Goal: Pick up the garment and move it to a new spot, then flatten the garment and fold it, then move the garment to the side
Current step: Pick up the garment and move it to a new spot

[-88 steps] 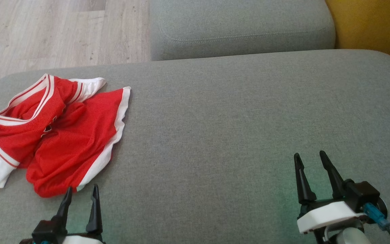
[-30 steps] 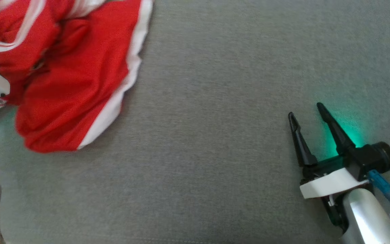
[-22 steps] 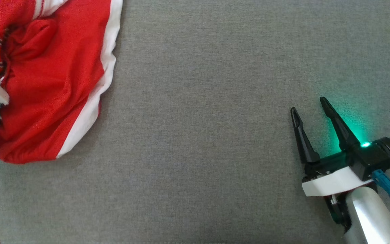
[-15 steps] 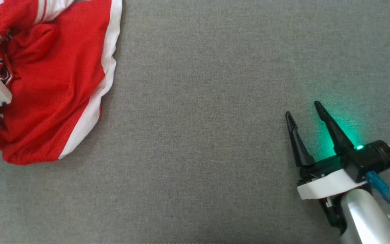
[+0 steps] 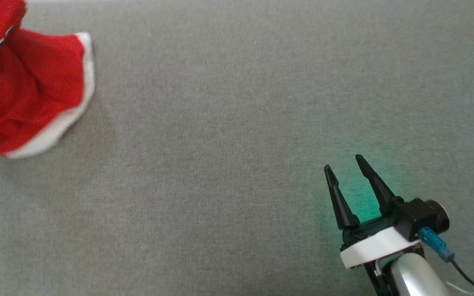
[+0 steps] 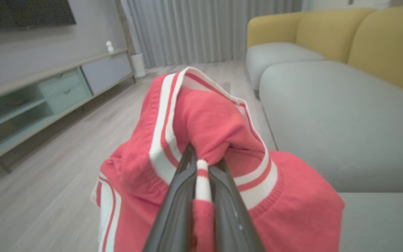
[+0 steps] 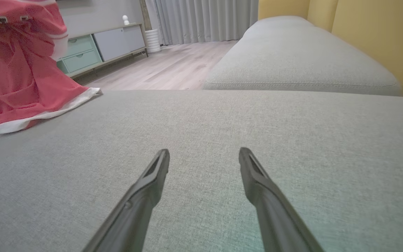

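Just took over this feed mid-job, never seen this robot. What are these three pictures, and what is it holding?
This is a two-armed robot working over a grey sofa cushion. The head view looks down from its head: the right gripper sits at lower right, fingers apart, holding nothing; the red and white garment is at upper left. The left wrist view looks along the left gripper, whose fingers are pinched on a striped edge of the garment. The right wrist view looks along the open fingers across the cushion and shows the garment hanging, its white hem on the cushion.
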{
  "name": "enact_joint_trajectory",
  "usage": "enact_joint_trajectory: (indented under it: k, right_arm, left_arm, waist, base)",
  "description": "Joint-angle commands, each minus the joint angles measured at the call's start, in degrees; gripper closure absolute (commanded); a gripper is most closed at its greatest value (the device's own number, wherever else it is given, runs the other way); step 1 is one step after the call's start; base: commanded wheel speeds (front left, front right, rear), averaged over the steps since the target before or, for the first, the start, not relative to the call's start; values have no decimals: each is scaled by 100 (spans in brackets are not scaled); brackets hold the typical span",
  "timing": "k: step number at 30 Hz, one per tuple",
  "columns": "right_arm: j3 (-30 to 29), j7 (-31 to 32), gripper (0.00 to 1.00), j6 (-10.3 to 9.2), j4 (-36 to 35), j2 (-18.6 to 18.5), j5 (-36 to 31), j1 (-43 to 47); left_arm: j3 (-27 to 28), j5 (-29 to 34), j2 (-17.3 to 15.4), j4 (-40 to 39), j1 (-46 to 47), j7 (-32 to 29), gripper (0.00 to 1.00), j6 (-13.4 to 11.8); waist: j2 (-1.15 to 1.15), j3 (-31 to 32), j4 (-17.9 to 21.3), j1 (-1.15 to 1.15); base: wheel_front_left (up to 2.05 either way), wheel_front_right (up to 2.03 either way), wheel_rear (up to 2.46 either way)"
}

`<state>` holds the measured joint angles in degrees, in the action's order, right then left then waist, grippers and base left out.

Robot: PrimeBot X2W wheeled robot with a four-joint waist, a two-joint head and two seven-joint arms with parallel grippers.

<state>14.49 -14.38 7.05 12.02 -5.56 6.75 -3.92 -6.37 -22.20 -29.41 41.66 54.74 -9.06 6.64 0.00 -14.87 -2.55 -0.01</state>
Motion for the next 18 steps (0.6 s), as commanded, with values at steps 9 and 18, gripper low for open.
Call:
enact_joint_trajectory:
  k: [9, 18]
  right_arm:
    - [42, -62, 0, 44, -88, 205, 147, 97]
    - [136, -62, 0, 44, -87, 262, 237, 134]
  left_arm:
    - [-212, -698, -122, -2853, -594, -874, 100, 66]
    - [-678, -1242, 409, -5399, -1507, -1931, 100, -320]
  waist:
    - [0, 623, 496, 1]
    - [0, 717, 1120, 1]
  base:
    - [0, 0, 0]
    - [0, 0, 0]
